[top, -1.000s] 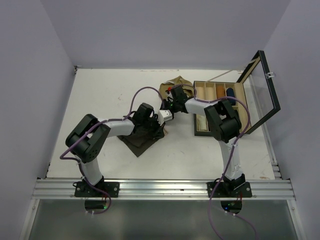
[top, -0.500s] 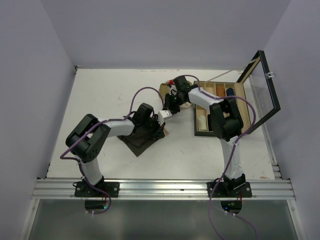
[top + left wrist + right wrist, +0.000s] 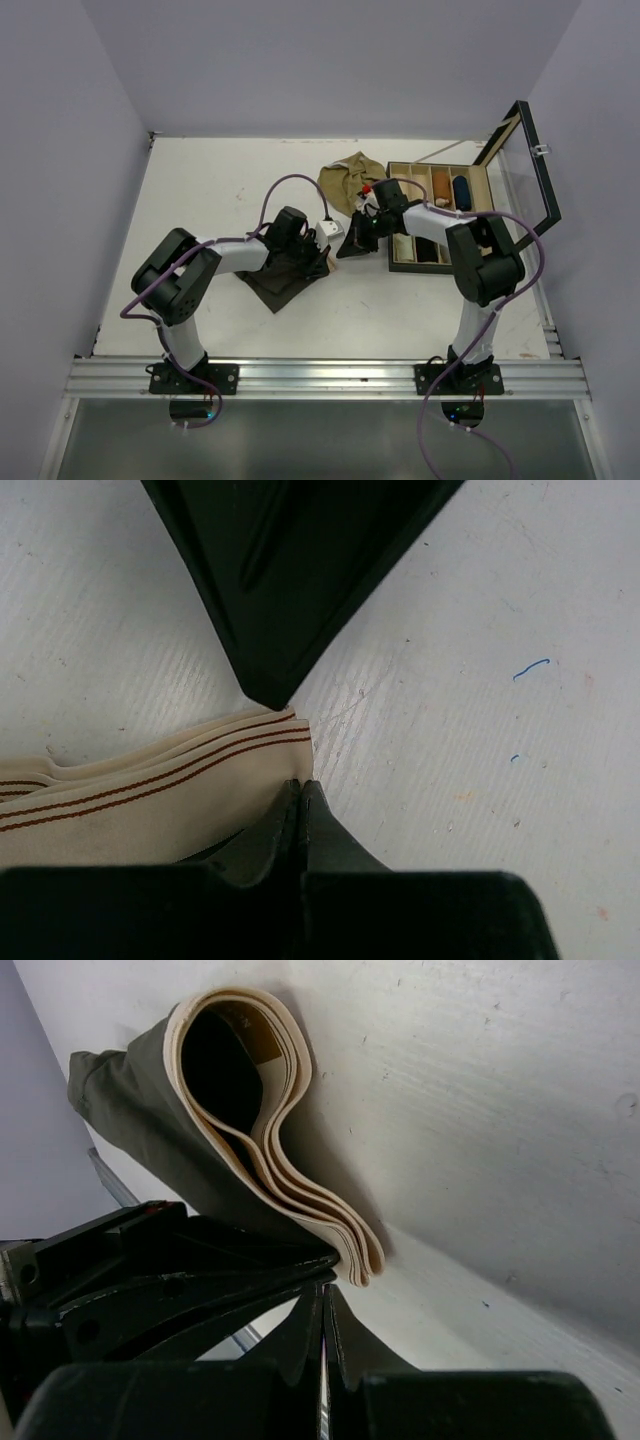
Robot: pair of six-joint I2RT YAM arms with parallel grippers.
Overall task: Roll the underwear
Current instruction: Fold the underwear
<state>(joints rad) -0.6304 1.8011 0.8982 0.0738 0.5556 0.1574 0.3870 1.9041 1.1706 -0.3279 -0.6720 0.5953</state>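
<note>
The dark brown underwear (image 3: 281, 281) lies flat under my left arm, its striped beige waistband (image 3: 150, 780) folded in layers (image 3: 300, 1190). My left gripper (image 3: 329, 250) (image 3: 300, 786) is shut, its tips resting at the waistband's corner with nothing visibly between them. My right gripper (image 3: 346, 249) (image 3: 322, 1292) is shut too, pointing at the left one from the other side, just short of the waistband's folded end. The olive-tan underwear (image 3: 345, 177) lies crumpled at the back, untouched.
A wooden compartment box (image 3: 437, 262) stands to the right with its glass lid (image 3: 527, 176) propped open and rolled items in its slots. The table's walls close in on both sides.
My right gripper has lifted and drawn away to the right and front from beside the left gripper at the dark pair's waistband. The left arm has stayed put.
</note>
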